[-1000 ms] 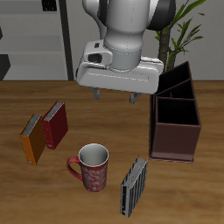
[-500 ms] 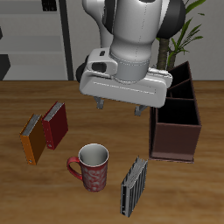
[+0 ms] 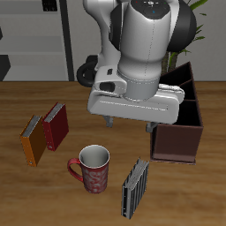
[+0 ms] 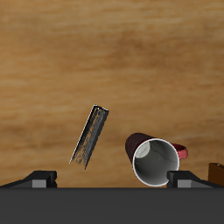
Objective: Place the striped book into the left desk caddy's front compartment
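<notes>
Nearest the table's front edge, the striped book (image 3: 134,187) stands on edge, tilted, just beside the mug (image 3: 91,168); it is thin and dark grey, with fine pale lines on its cover, and nothing touches it. Above and behind it, the gripper (image 3: 129,124) has swung forward and lower than a second ago, its jaws spread and empty, so the approach looks underway but the grasp has not begun. Farthest back sits the left desk caddy (image 3: 177,132), its compartments holding no book.
</notes>
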Robot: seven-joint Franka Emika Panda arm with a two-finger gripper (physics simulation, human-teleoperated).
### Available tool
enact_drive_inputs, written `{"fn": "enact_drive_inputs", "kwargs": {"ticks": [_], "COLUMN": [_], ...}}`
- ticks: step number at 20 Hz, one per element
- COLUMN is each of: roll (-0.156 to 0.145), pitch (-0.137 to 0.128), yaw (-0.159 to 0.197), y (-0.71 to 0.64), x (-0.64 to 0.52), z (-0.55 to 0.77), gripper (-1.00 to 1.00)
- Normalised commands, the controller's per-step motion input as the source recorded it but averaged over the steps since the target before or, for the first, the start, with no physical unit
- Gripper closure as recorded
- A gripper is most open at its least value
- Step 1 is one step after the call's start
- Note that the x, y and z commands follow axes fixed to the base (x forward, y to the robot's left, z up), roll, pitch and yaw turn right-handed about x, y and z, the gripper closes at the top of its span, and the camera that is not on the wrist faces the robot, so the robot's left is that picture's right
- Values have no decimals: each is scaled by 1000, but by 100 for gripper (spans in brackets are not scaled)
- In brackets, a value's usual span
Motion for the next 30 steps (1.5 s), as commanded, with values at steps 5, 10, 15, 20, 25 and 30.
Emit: {"fn": "enact_drive_inputs", "kwargs": {"ticks": [5,10,15,20,25,30], "roll": [75,-21,2,4,-27,-7], "pitch": [5,-6,6,-24,-31,-18], "yaw": [57,-44,-39,-50,-35,-24], "y": [105,-51,50,94,10,-8], "x": [311,85,43,28,-1,22], "z": [-152,-127,-168,-190,-211,-250], "gripper": [-100,-100,-100,-100,-100,-100]}}
